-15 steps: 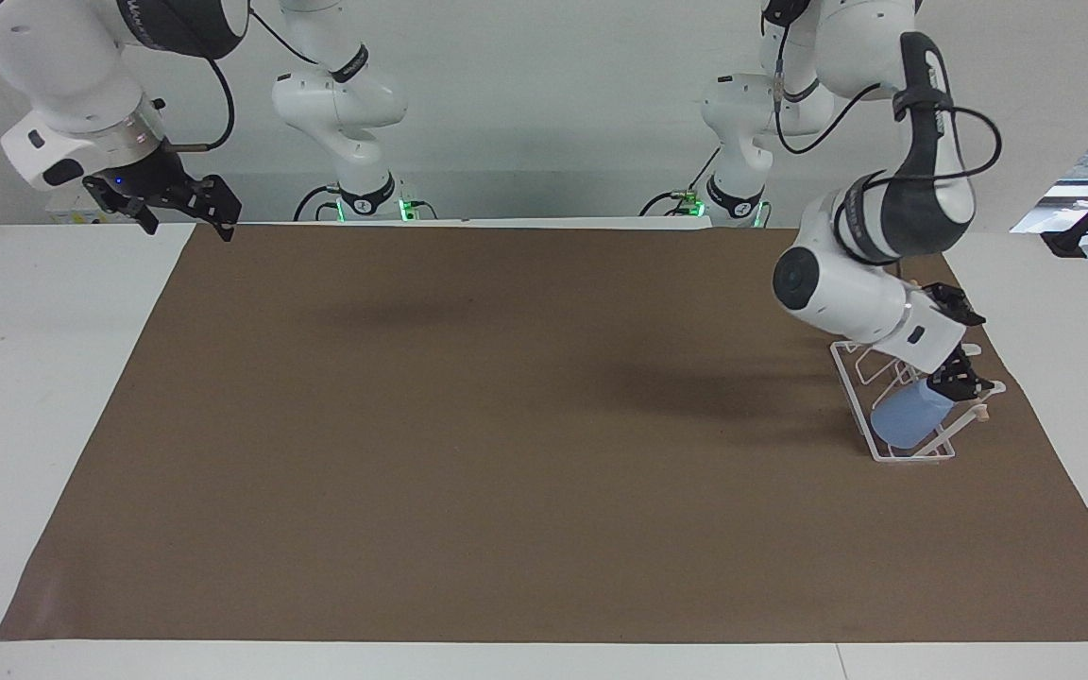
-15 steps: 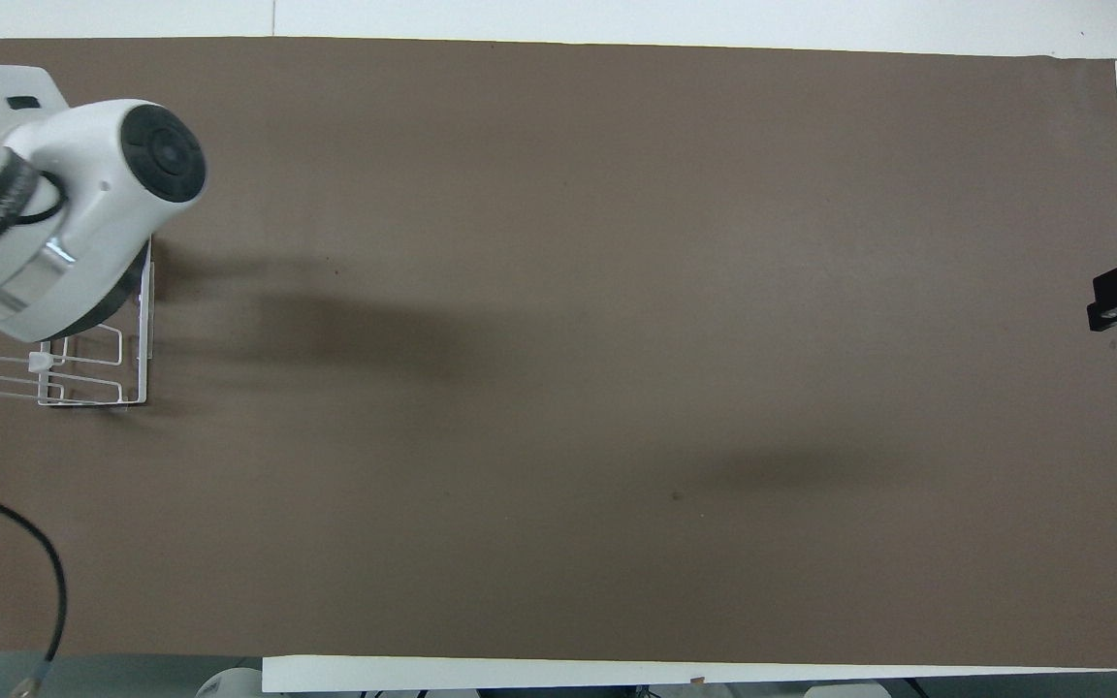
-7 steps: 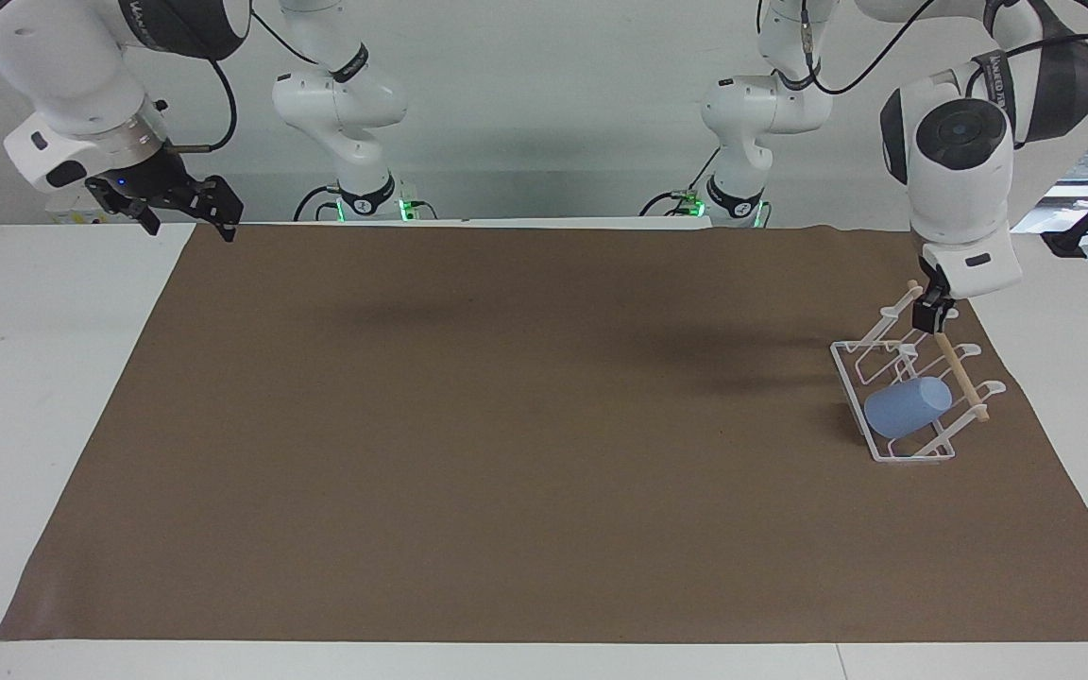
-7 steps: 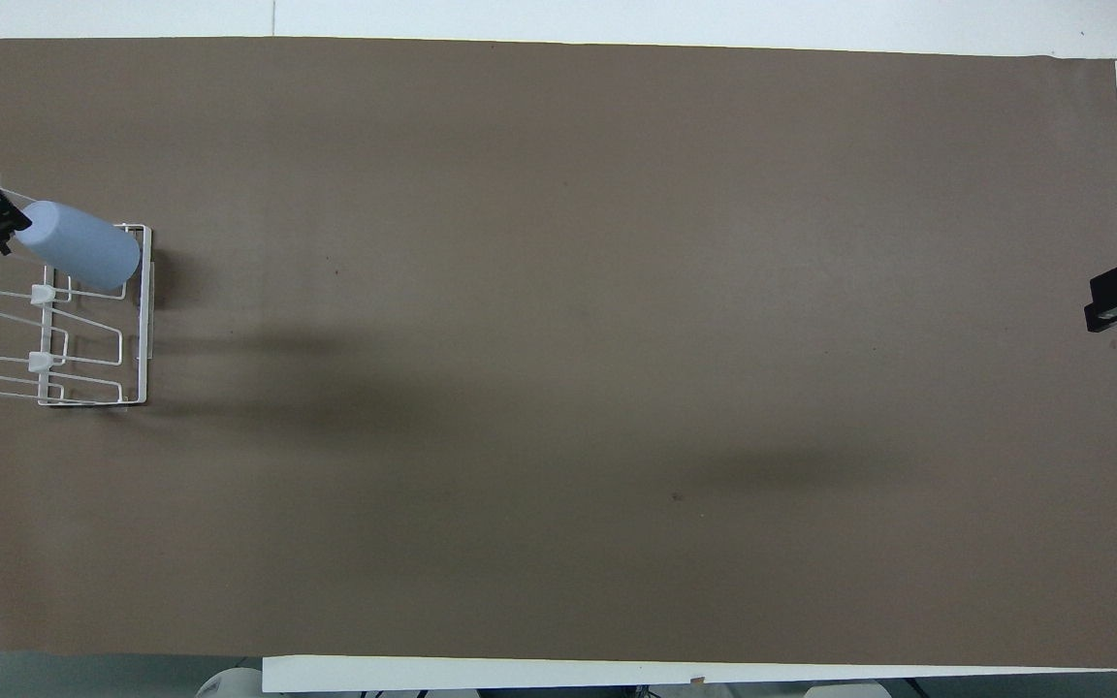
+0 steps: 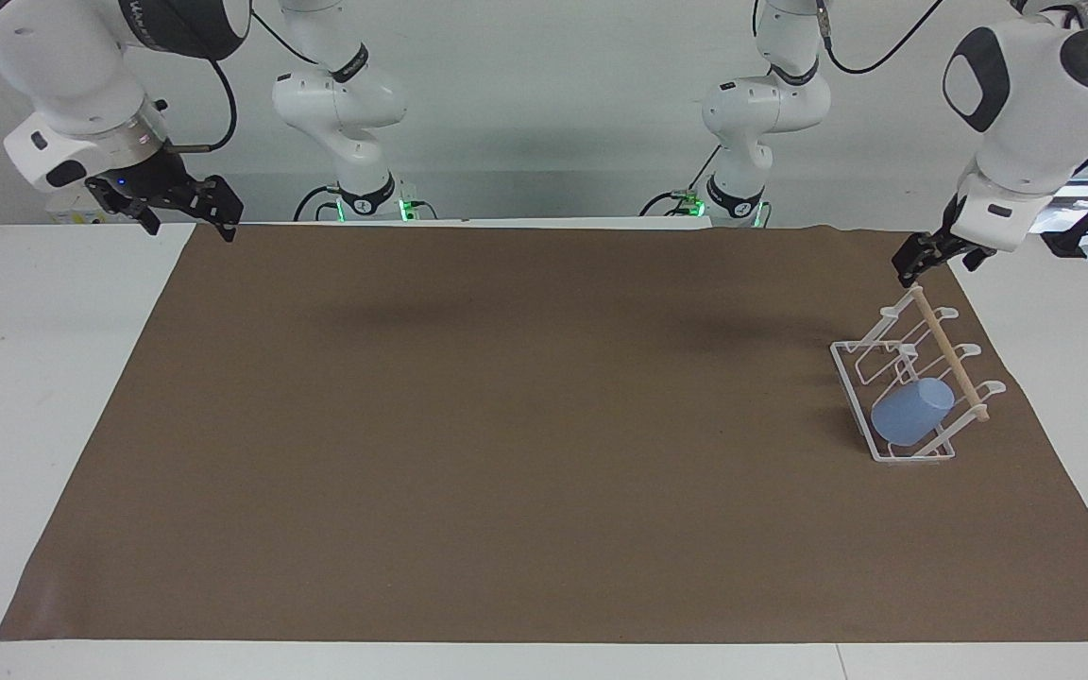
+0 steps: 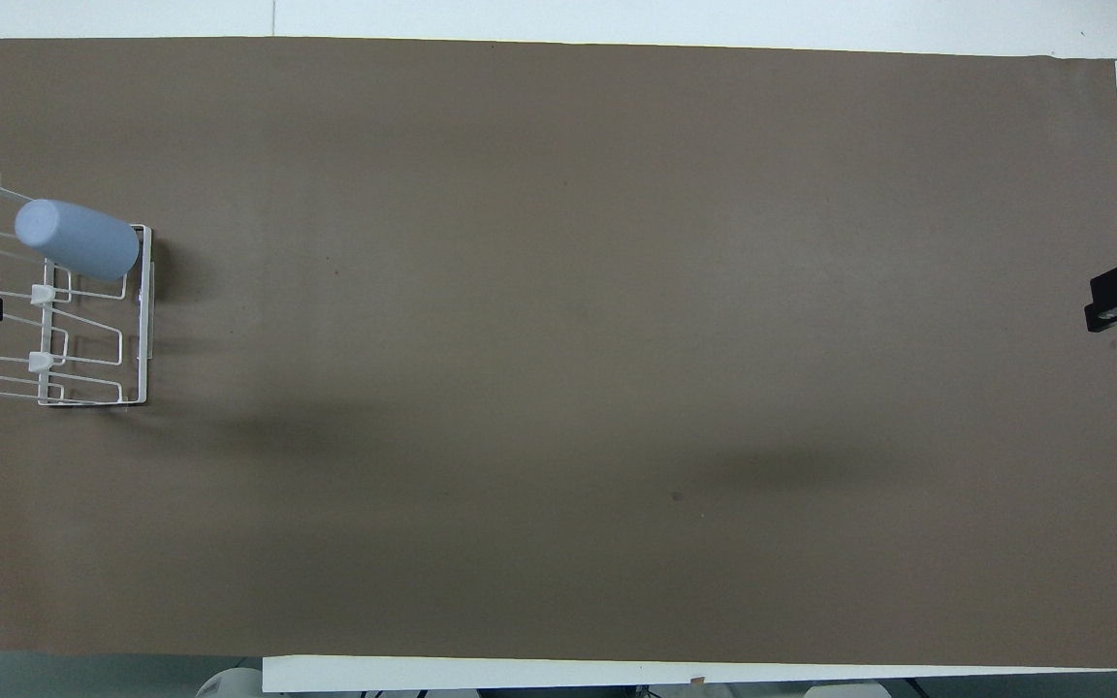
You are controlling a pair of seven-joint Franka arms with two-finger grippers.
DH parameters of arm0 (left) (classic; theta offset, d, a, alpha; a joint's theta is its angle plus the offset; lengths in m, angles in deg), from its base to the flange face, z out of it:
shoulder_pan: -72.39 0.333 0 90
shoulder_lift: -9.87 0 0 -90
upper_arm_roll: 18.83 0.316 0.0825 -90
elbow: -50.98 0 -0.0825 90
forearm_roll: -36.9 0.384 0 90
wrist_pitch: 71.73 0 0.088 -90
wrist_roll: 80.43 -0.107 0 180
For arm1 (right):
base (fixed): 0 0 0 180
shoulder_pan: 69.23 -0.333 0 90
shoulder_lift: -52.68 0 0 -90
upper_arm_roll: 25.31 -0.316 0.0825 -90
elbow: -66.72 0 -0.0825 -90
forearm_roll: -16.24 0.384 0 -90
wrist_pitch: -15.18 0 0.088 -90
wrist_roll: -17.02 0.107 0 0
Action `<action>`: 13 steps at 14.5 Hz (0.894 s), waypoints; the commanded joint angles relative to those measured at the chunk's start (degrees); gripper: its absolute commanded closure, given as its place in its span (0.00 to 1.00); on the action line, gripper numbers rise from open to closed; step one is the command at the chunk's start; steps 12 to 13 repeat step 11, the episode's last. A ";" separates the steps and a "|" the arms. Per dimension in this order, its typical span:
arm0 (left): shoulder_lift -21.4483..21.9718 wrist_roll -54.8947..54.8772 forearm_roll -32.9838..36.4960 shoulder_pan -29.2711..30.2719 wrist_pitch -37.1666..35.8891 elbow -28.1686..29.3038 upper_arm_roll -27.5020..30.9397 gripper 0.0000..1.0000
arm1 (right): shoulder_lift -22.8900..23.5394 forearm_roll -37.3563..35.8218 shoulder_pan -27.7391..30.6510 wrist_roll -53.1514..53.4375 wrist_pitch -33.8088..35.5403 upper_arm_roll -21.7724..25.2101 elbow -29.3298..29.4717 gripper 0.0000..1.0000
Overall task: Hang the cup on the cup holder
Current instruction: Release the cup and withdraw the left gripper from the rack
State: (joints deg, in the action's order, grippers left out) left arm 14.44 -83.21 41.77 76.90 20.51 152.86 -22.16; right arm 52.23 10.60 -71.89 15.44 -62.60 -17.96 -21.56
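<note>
The left claw (image 5: 931, 253) is pulling up and away from the cup holder (image 5: 912, 387): a second ago it was open at the cup (image 5: 912, 413) low in the rack, and now it is hanging at the upper right of the facing view, above the rack's robot-side end, touching nothing. Its fingers are standing wide open. The cup is lying tilted on one of the slanted prongs, at the rack's end farther from the robots, low right in the facing view and at the left edge of the overhead view, its closed base pointing up toward the wooden dowel (image 5: 948, 354). Judging by this, the hanging is looking done.

The cup is appearing light, stiff and smooth, so it is likely slipping easily on the wire; a sideways grip across its middle wall would be holding it best, gently, since a hard nudge could be tipping the light rack too.

The right claw (image 5: 176, 200) is waiting at the upper left of the facing view, above the tabletop's (image 5: 62, 378) white margin beside the brown mat (image 5: 506, 425), its fingers spread apart and holding nothing. The rack is sitting close to the mat's edge at the left arm's end, while the rest of the mat is offering broad room for movement.
</note>
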 commanded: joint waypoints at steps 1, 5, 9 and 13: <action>-1.04 -4.69 -5.20 0.94 -1.71 -3.25 -2.20 0.00 | -1.31 0.63 0.20 -0.97 -0.01 -0.06 -1.37 0.01; -2.98 1.37 -6.80 -2.57 -3.46 -8.01 -2.46 0.00 | -1.31 0.63 0.20 -0.97 -0.01 -0.06 -1.37 0.01; -2.72 1.29 -5.93 -6.61 -4.09 -8.19 -0.28 0.00 | -1.31 0.63 0.20 -0.97 -0.01 -0.06 -1.37 0.01; -2.81 1.11 -5.66 -6.79 -4.09 -8.63 0.00 0.00 | -1.22 0.63 0.20 -0.97 -0.01 -0.06 -1.37 0.01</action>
